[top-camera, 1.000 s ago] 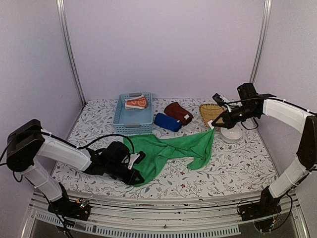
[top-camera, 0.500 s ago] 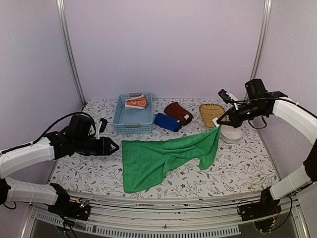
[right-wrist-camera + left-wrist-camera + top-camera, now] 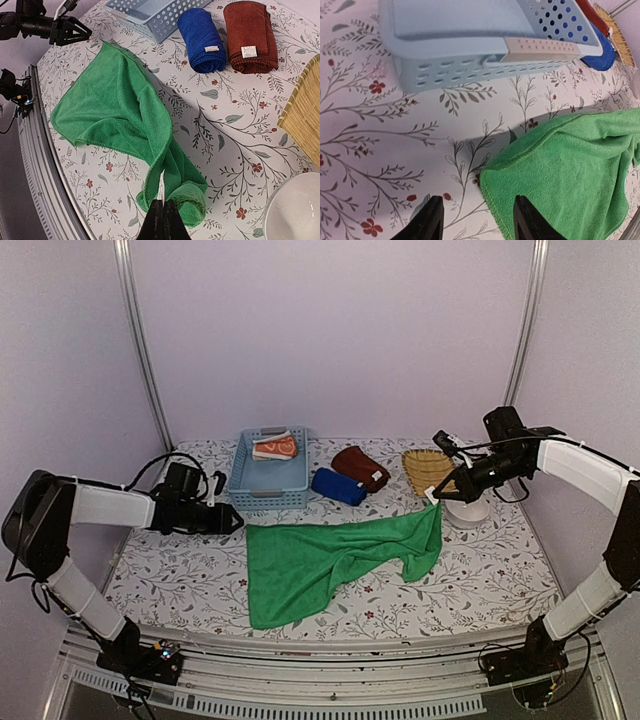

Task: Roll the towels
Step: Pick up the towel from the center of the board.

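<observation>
The green towel [image 3: 330, 560] lies spread on the table, its left part flat and its right corner lifted. My right gripper [image 3: 437, 492] is shut on that lifted corner, pinching it at the white tag [image 3: 162, 186], and the cloth hangs twisted below the gripper [image 3: 163, 206]. My left gripper [image 3: 232, 523] stands open just left of the towel's far left corner [image 3: 487, 180] and grips nothing. A rolled dark blue towel [image 3: 338, 486] and a rolled maroon towel [image 3: 360, 468] lie behind. An orange patterned towel [image 3: 275, 447] sits in the basket.
The light blue basket [image 3: 268, 490] stands at the back, close in front of my left gripper [image 3: 477, 215]. A yellow wicker tray [image 3: 425, 468] and a white bowl [image 3: 467, 510] sit at the back right, under my right arm.
My left gripper let go of the green towel, opened, and drew back left and away. The towel's left part now lies flat. My right gripper stays shut on its corner.
</observation>
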Controlling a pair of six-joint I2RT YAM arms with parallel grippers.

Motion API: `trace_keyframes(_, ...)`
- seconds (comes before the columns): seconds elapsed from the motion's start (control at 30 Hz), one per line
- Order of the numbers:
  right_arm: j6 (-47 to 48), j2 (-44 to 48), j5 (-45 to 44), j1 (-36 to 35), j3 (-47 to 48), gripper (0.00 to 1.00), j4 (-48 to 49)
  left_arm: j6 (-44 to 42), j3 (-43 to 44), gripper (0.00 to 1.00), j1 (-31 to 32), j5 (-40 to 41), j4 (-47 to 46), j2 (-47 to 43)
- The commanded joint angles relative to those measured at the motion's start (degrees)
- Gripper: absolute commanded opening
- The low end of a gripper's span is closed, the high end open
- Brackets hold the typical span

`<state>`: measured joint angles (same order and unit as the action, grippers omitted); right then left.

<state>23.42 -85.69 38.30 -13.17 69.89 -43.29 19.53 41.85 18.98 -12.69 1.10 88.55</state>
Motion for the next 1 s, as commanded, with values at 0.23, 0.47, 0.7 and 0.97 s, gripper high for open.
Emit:
trace_keyframes(0.23,-0.04,-1.1,1.02,-0.02,-0.01,0.02,0.91,-8.13,0.59,0.54,-0.39,-5.32,-13.95,3.82)
trace_keyframes(0.47,-0.3,-1.4,1.76,-0.02,0.66,0.02,0.63,-11.3,-4.72,0.59,1.3,-2.25,-18.31,2.11)
trace_keyframes(0.7,-0.57,-3.04,3.86,-0.02,2.6,0.02,-0.6,-13.3,-0.99,0.55,2.38,0.09,-15.4,6.9)
trace_keyframes(0.97,-0.39,-2.84,3.56,0.07,1.98,0.02,-0.47,-14.55,4.38,0.47,2.82,-1.71,-11.29,12.72)
